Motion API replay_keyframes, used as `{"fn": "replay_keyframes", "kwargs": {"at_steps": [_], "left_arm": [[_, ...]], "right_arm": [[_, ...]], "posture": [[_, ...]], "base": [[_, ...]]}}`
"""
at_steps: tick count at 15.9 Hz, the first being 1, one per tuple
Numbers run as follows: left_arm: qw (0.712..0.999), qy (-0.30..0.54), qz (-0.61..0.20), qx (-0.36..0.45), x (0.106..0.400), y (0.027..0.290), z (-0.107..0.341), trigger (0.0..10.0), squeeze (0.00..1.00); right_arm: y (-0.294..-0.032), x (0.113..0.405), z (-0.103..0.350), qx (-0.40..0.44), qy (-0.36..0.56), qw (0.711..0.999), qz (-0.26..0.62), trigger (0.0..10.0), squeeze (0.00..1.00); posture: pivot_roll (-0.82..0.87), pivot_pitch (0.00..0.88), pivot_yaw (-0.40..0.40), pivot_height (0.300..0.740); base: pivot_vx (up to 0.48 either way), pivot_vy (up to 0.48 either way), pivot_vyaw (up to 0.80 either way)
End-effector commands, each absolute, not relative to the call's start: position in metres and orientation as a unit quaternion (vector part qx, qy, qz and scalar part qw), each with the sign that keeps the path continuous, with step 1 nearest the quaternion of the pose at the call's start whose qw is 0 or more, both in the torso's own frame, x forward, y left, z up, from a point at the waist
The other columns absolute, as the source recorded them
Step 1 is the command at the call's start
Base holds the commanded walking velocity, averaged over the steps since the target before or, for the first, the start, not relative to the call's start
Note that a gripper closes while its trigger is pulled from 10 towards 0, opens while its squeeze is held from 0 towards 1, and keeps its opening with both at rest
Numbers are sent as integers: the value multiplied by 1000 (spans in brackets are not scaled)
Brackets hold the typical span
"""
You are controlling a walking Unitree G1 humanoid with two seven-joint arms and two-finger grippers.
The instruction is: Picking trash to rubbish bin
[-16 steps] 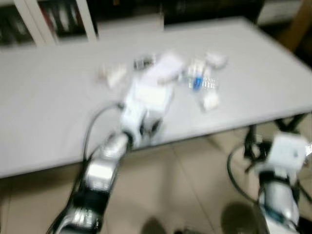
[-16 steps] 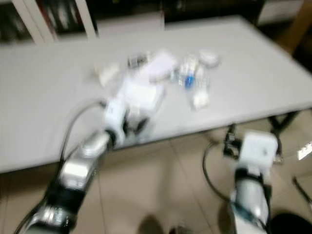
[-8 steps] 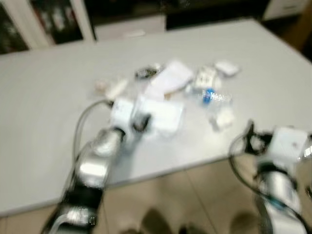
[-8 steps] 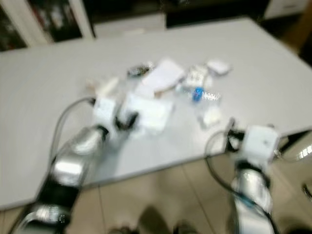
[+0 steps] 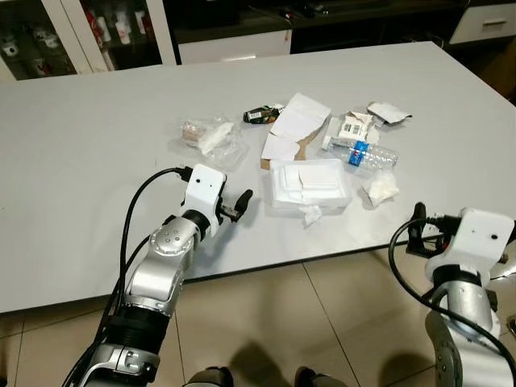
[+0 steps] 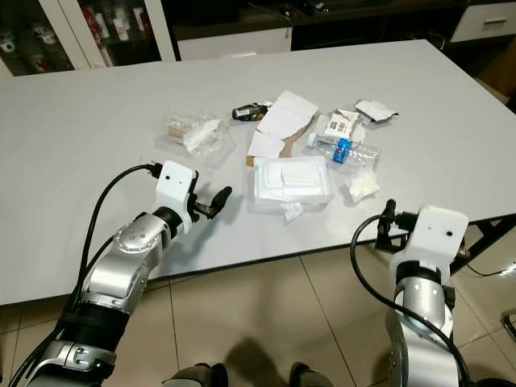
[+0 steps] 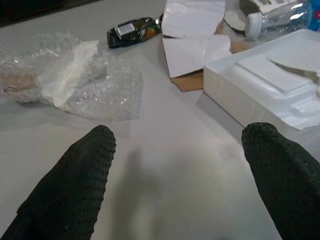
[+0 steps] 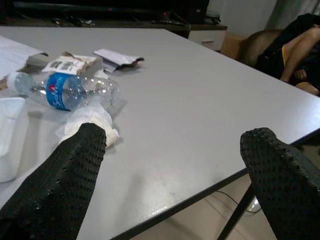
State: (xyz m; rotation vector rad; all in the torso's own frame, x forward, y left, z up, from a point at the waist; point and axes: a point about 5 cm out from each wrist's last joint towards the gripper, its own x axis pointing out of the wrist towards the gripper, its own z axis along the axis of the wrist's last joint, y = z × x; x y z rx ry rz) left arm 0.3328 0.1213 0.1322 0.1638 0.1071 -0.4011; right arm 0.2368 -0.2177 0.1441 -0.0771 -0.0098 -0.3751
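Observation:
Trash lies in the middle of the white table (image 5: 89, 161): bubble wrap around a tissue (image 5: 208, 137), a dark wrapper (image 5: 260, 115), white paper on cardboard (image 5: 294, 121), a white foam tray (image 5: 309, 184), a plastic bottle with a blue label (image 5: 363, 153), a crumpled tissue (image 5: 379, 189) and a small carton (image 5: 351, 126). My left gripper (image 5: 236, 205) hovers open over the table's front, just left of the foam tray (image 7: 270, 85), holding nothing. My right gripper (image 5: 417, 226) is open at the table's front edge, right of the tissue (image 8: 92, 120) and bottle (image 8: 60, 90).
Glass-door cabinets (image 5: 48, 32) and a dark low unit stand behind the table. A person (image 8: 300, 50) sits in a chair beyond the table's right end. Black table legs (image 6: 484, 234) are at the right. Tiled floor (image 5: 282, 322) lies below me.
The blurred, shifting view has steadied and sharpened. My left gripper now sits further over the table, left of the foam tray. Nothing was taken hold of.

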Motion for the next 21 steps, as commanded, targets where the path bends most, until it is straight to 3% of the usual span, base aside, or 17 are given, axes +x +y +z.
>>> {"fn": "replay_keyframes", "kwargs": {"at_steps": [1,12,21], "left_arm": [[975,48,-203,83,331,123,136,10000,0],[974,61,-199,85,329,129,135,10000,0],[974,64,-196,95,317,142,138,10000,0]], "right_arm": [[-219,239,139,-34,11,982,-184,10000,0],[-222,248,128,-27,40,985,-164,10000,0],[-234,285,129,-42,42,993,-97,10000,0]], "posture": [[161,152,20,740],[180,180,36,740],[243,230,46,740]], "base": [[0,0,0],[0,0,0],[0,0,0]]}}
